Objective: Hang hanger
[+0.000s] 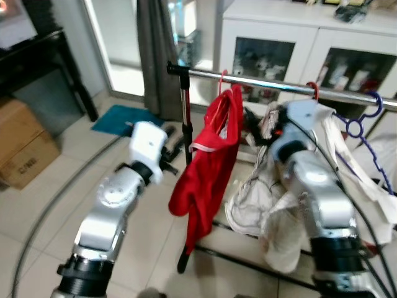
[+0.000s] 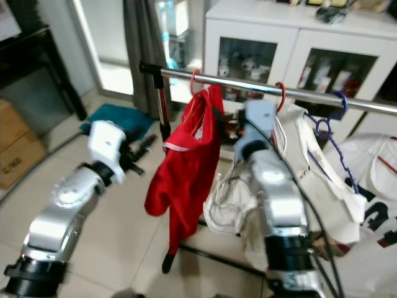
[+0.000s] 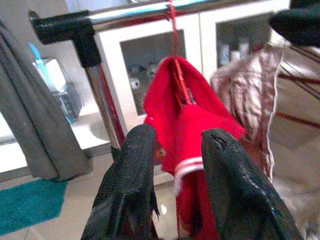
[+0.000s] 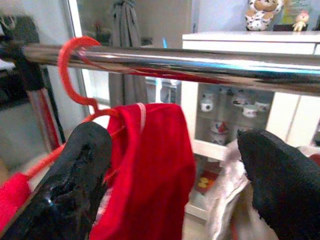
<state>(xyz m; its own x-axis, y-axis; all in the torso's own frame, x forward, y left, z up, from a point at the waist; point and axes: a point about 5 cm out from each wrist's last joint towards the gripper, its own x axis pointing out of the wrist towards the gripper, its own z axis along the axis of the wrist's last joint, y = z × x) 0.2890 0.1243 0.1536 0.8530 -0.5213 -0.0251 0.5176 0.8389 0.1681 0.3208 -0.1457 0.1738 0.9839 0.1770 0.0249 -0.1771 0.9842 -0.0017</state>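
Note:
A red hanger (image 4: pixel 70 65) hooks over the chrome rail (image 1: pixel 267 84) and carries a red garment (image 1: pixel 208 167) that droops toward the floor. My left gripper (image 3: pixel 180 137) is open with nothing between its fingers. It sits just left of the garment, beside the rack's upright pole (image 1: pixel 185 124). My right gripper (image 4: pixel 177 142) is open wide, just below the rail on the garment's right side. The red cloth lies beyond its fingertips, and neither gripper holds anything.
White garments (image 1: pixel 282 211) hang from another red hook (image 1: pixel 313 90), with a blue hanger (image 1: pixel 366 115) further right. A white glass-door cabinet (image 1: pixel 298 43) stands behind the rack. A grey curtain (image 1: pixel 158 49), teal mat (image 1: pixel 121 118) and cardboard box (image 1: pixel 22 143) lie to the left.

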